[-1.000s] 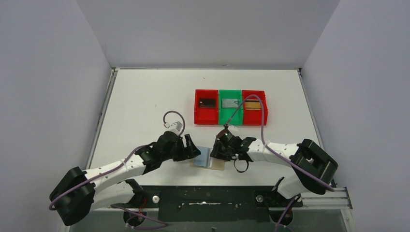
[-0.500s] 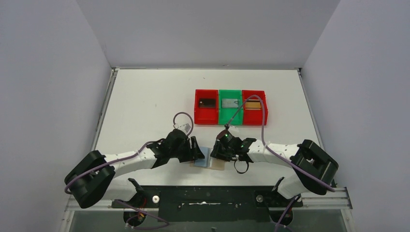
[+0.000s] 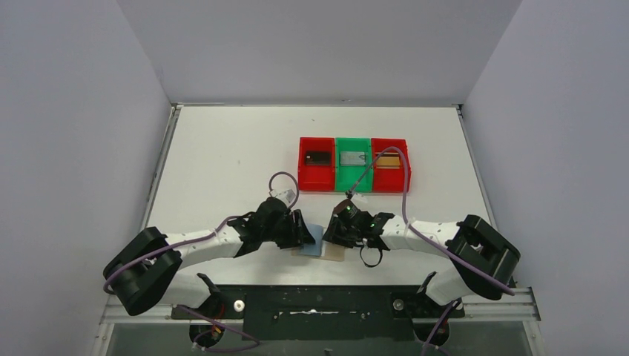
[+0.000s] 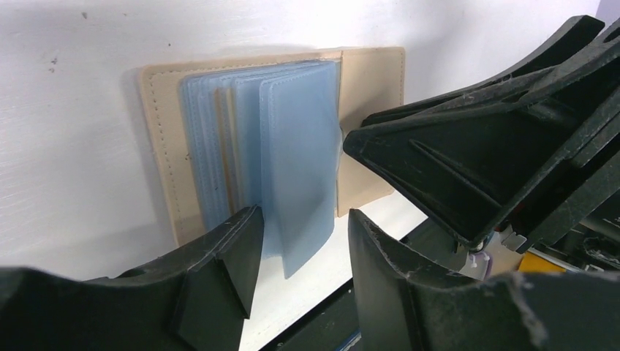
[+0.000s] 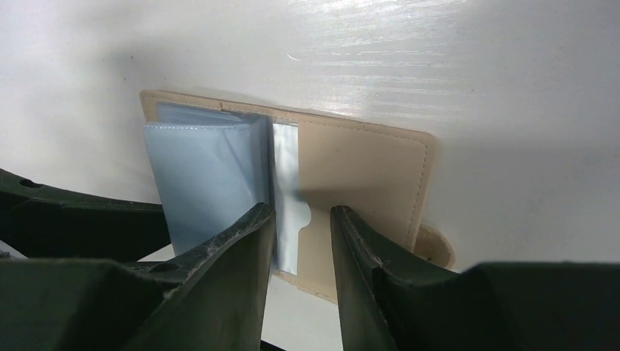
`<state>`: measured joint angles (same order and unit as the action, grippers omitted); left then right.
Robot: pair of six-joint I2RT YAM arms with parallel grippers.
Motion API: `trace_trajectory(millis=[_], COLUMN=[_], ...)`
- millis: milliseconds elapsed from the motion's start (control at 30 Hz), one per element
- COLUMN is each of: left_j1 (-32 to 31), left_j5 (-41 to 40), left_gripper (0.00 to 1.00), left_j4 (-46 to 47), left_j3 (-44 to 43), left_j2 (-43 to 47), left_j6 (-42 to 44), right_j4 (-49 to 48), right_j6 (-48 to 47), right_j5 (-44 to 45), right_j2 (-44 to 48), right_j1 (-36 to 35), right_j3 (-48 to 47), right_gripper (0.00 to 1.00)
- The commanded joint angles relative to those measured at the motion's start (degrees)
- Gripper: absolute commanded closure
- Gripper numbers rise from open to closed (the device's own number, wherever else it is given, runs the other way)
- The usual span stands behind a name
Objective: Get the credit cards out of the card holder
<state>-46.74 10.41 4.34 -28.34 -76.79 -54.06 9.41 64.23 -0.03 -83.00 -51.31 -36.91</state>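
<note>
1. Two sets of jaws meet at the card holder [image 4: 369,80], which lies open on the worktop [image 3: 222,156].
2. Left jaws are half open around one raised blue sleeve [image 4: 296,146], not pinching it.
3. Right jaws leave a narrow gap over a silvery card [image 5: 286,172]; no grip is visible.
4. Sleeves look soft and slippery and the card looks stiff, so take its bare edge.
5. Both arms reach low and inward.

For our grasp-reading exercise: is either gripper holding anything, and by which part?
Nothing clearly held. The left gripper straddles a raised blue sleeve of the card holder, jaws gapped; the right gripper sits nearly shut over it.
</note>
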Motion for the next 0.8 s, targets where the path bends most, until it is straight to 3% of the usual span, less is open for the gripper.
trace_trajectory(millis=[0,300,433,767], left_j1=[0.2,0.2,0.2,0.1], left_j5=[1.7,3.5,5.5,7.7], left_gripper=[0.57,0.67,0.67,0.68], left_j4=[4.1,7.1,9.1,13.2], left_j3=[-2.4,-2.5,-2.5,-3.7], left_j2=[0.1,1.4,-0.7,-3.9], left_j6=[-0.1,-0.3,-0.6,-1.5], right_j4=[-1.0,-3.1,-3.7,-4.0], right_j6=[0.6,0.4,0.6,3.3], right_j5=[1.7,0.6,0.4,4.4], right_j2=[-0.8,0.0,1.4,13.1], right_j1=[0.5,1.0,1.3,2.7], right_j3=[2.0,2.2,2.0,5.0], right_gripper=[0.64,0.64,0.64,0.52])
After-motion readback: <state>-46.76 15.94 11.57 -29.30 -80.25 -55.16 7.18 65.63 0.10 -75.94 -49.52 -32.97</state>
